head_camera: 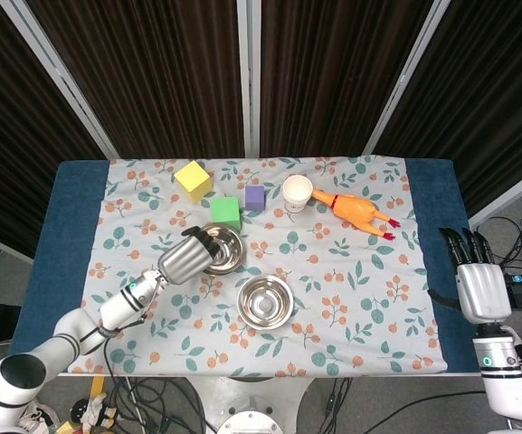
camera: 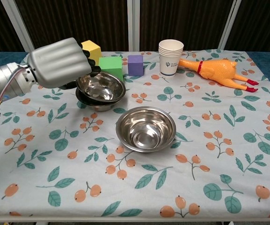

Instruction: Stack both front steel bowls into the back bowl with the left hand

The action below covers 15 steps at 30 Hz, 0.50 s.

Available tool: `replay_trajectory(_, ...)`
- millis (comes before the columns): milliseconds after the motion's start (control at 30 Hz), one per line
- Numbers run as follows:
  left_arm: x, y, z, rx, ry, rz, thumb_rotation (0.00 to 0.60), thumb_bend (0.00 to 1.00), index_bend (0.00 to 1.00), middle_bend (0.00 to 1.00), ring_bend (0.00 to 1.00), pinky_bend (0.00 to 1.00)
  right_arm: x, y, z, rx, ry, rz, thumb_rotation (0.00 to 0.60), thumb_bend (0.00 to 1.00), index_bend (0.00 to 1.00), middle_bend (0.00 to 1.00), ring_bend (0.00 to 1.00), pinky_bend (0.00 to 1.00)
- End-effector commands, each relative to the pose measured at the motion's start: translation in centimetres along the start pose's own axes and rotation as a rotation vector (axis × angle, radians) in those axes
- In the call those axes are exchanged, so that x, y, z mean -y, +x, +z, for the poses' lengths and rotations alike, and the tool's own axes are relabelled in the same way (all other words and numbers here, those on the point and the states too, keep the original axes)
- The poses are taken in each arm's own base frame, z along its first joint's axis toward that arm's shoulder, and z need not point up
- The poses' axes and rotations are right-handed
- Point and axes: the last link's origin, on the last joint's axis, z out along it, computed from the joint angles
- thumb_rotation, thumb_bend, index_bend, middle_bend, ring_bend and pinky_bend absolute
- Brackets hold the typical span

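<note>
Left hand (camera: 60, 62) at rim of nested steel bowl (camera: 101, 86) sitting in back bowl (camera: 90, 102) — grip vs. release: cannot tell, 2nd front bowl (camera: 146, 128) alone at table ctr, right hand (head_camera: 480, 287) off table edge — fingers extended, holding nothing.

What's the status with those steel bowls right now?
Left hand at stacked bowls' rim, grip unclear. Right hand idle, open. Front bowl waiting, unobstructed.

Table (head_camera: 75, 194) under floral cloth (camera: 209, 154), bowls (camera: 146, 129), blocks (camera: 135, 64), cups (camera: 171, 57), rubber chicken (camera: 216, 71)
</note>
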Motion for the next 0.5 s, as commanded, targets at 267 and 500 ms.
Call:
replay_trajectory(267,1.1,1.8,-7.3,0.086,0.055,-0.037,0.600,0.26,0.49,0.63,0.56,0.62,0.1,0.1,-0.1,-0.005,0.015,0.011,0.600,0.00,0.02,0.10,0.00,0.03)
replay_trajectory(500,-2.4,6.1,-8.8,0.001,-0.010,-0.168,0.600,0.25,0.51,0.63,0.57,0.63,0.3,0.2,-0.4,-0.006,0.023,0.014,0.600,0.00,0.02,0.10,0.00,0.03)
